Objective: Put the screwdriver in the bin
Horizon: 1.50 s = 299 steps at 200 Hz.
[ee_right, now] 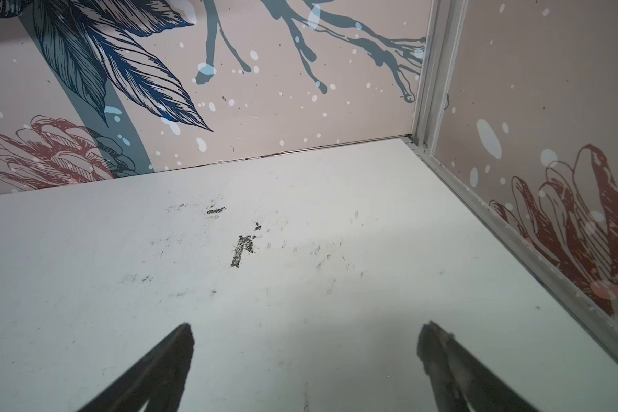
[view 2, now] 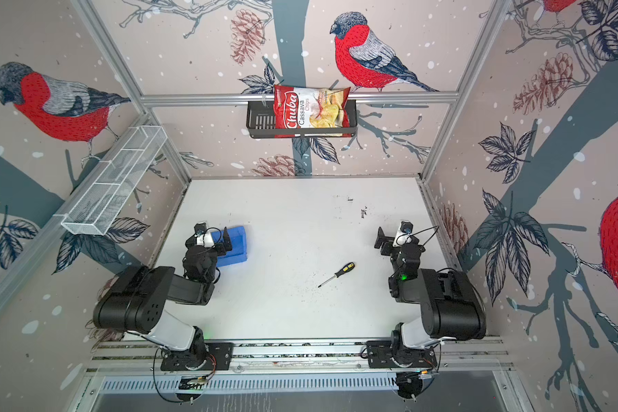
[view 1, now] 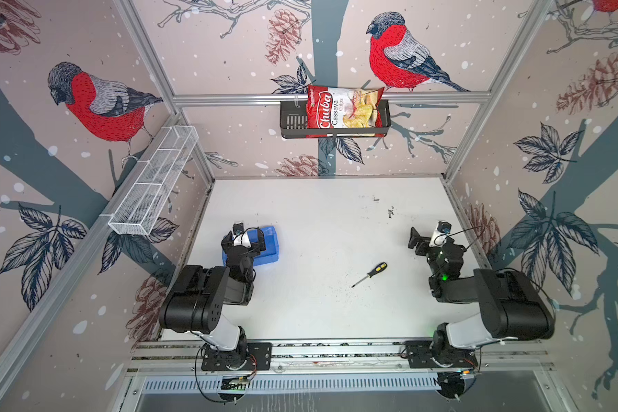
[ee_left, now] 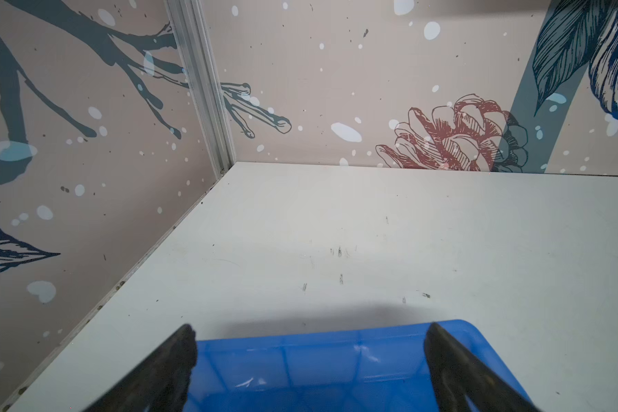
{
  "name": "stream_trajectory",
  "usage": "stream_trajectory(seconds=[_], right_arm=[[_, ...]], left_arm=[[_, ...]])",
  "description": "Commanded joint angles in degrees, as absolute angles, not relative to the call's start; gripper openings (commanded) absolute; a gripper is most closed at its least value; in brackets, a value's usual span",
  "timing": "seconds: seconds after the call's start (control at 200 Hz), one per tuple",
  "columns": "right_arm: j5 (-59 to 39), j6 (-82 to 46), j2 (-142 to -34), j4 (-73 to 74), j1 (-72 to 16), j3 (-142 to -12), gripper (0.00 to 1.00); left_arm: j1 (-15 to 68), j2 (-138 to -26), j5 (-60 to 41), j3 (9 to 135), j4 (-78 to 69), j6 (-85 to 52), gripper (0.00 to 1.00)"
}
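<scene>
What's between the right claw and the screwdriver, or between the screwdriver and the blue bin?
Nothing visible lies on either path, only bare table. The right claw is open, apart from the screwdriver. The open left claw hangs over the blue bin, covering part of its opening.

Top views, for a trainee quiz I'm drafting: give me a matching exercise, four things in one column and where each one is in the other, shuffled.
Things
1. screwdriver
2. bin
3. chips bag
4. white mesh basket

Places
A. in the black basket, up at the back
B. on the table, beneath the left gripper
C. hung high along the left side
D. lying flat on the open table

Pairs: 1-D, 2-B, 3-A, 4-C
</scene>
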State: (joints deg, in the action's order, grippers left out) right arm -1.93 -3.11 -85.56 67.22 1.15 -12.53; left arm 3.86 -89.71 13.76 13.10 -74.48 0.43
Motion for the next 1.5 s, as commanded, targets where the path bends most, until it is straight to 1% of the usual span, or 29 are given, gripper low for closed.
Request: stream_trajectory(seconds=[0.0,0.756,0.836,0.956,1.071,1.146,1.241,1.296,1.391,1.491], right_arm=[[-1.4,-2.9,-85.6,69.3,1.1,-12.9,1.0],[-1.4,-2.9,-85.6,69.3,1.1,-12.8,1.0],[0.6,-3.6,-85.4,68.9,1.0,-12.9,1.0],[0.7,-3.7,-83.9,66.7,1.0,-13.5,1.0],[1.2,-4.0,-80.7,64.3,1.0,-13.4,1.0],[1.6,-3.5,-77.6,60.0,0.6,-14.0,1.0],[2.1,-2.2,-73.1,52.0,-0.2,-15.9,0.99],[2.4,-2.3,-70.3,48.8,-0.6,-16.3,0.99],[2.6,-4.3,-66.0,44.5,-1.4,-16.6,1.0],[3.3,-7.5,-61.9,38.0,-3.1,-17.6,1.0]], left_arm=[[3.7,-89.6,13.9,13.1,-76.1,0.3,0.98],[3.7,-89.6,13.8,13.1,-76.0,0.3,0.98],[3.7,-89.5,13.9,12.9,-76.4,0.4,0.98],[3.8,-89.0,14.5,13.2,-75.8,0.2,0.98],[4.7,-84.6,15.3,13.4,-71.6,0.9,0.98],[5.5,-80.4,16.0,14.5,-65.4,1.4,0.98],[6.3,-75.0,13.3,15.0,-58.9,4.3,0.98],[7.3,-72.3,13.5,15.0,-56.6,4.2,0.98],[9.3,-68.0,13.3,17.3,-47.5,4.5,0.98],[11.3,-65.2,8.8,20.6,-39.4,3.3,0.98]])
